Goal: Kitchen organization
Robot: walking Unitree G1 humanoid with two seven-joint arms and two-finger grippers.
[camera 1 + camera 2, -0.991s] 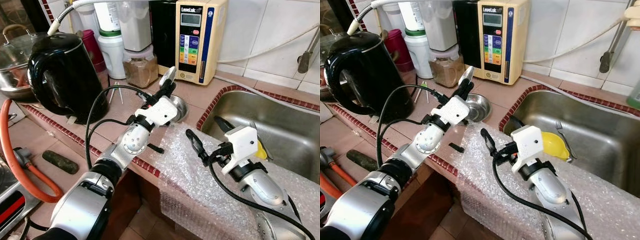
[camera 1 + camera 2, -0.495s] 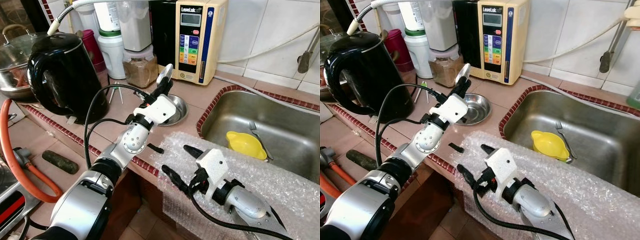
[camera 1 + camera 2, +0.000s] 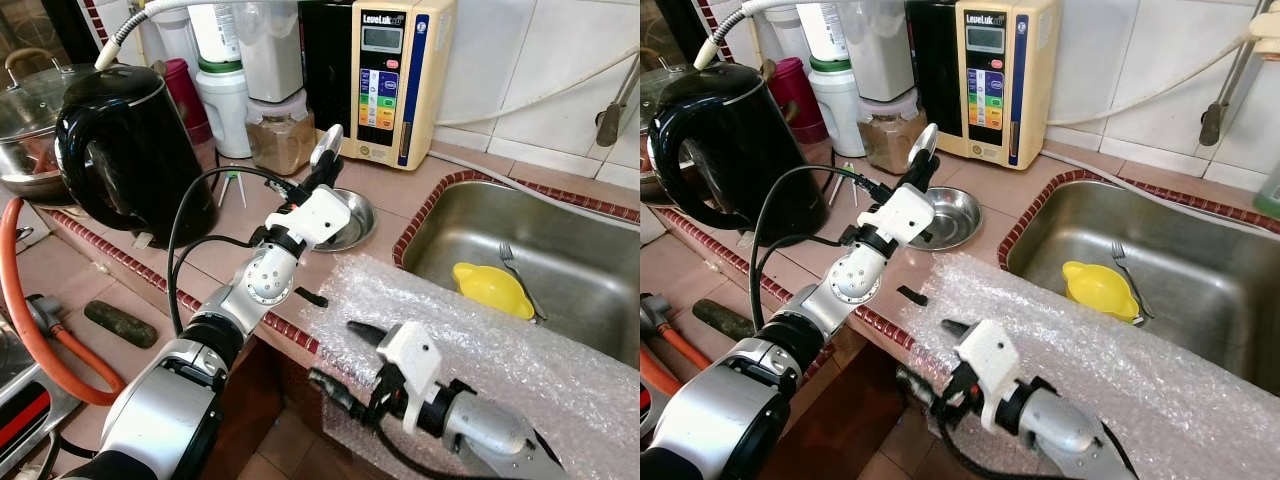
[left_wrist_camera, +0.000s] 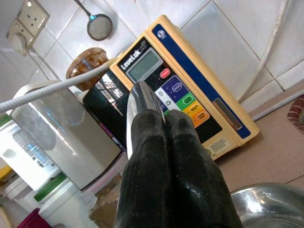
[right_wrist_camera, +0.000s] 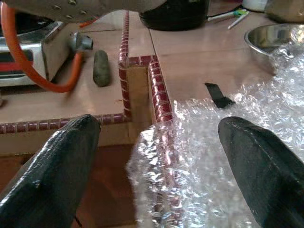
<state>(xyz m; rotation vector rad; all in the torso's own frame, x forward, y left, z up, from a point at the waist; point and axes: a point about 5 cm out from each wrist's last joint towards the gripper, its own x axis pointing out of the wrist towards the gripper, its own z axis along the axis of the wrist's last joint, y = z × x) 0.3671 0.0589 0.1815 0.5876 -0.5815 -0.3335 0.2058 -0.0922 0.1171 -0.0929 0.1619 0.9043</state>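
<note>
Since a second ago the right gripper (image 3: pixel 345 355) has pulled back from the sink (image 3: pixel 560 250) and dropped to the near edge of the tabletop (image 3: pixel 225 265), its fingers spread wide with the hanging bubble wrap (image 3: pixel 480 330) between them and nothing held. One finger lies over the wrap, the other hangs off the front, below the red tile edging. The left gripper (image 3: pixel 325 160) has lifted a little; its fingers are pressed together on a spoon (image 3: pixel 326 145), whose bowl sticks up past the fingertips.

Just below and beyond the left gripper sits a steel dish (image 3: pixel 350 215) on the tabletop. Straight ahead of it stands a cream water machine (image 3: pixel 395 70), with a jar (image 3: pixel 280 135) and white containers (image 3: pixel 225 95) beside that. A black kettle (image 3: pixel 125 150) stands well off to the outer side of the left arm, the arm's own cable looping past the wrist, and a pot (image 3: pixel 25 125) is behind the kettle. Open tabletop lies between kettle and dish.

Beyond the right gripper, over the wrap, the sink holds a yellow cup (image 3: pixel 490 288) and a fork (image 3: pixel 518 275). A small black strip (image 3: pixel 310 297) lies by the wrap's edge, near the right gripper. Out past the tabletop corner are an orange hose (image 3: pixel 25 320) and a dark stick (image 3: pixel 120 323) on a lower ledge.
</note>
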